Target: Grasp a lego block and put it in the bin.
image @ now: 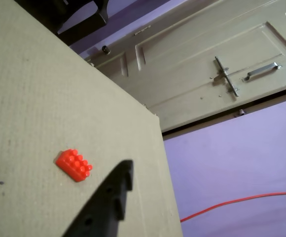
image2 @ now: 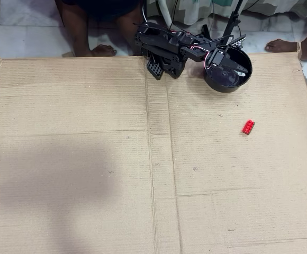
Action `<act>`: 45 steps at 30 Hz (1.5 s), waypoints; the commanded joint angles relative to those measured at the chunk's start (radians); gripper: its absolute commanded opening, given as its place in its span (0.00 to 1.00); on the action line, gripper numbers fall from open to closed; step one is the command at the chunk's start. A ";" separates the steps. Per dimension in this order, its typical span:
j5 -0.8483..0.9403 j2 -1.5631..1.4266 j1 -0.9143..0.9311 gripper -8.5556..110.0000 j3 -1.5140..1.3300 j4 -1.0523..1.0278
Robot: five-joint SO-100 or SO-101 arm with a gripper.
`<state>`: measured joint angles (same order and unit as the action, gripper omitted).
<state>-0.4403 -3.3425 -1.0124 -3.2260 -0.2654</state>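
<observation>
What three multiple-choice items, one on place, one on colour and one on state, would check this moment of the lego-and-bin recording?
1. Where does the lego block lie in the overhead view?
A. inside the bin
B. on the cardboard, below the bin
C. between the gripper's fingers

2. What colour is the bin?
A. white
B. black
C. red

3. What is the state of the gripper?
A. shut on the lego block
B. holding the bin's rim
C. holding nothing, above the bin

Answers:
1 B: the block rests on bare cardboard, apart from the bowl.
2 B: the bowl is glossy black.
3 C: the wrist view shows the block on the cardboard beside one finger, ungripped, and the overhead view places the gripper over the bowl.
</observation>
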 commanded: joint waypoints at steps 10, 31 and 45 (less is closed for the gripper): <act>-0.005 0.002 0.009 0.37 -0.020 0.012; -0.005 0.003 0.011 0.37 -0.020 -0.002; 0.006 0.003 0.008 0.37 -0.020 -0.003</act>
<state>-0.4403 -3.3425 -1.0078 -3.2260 -0.2654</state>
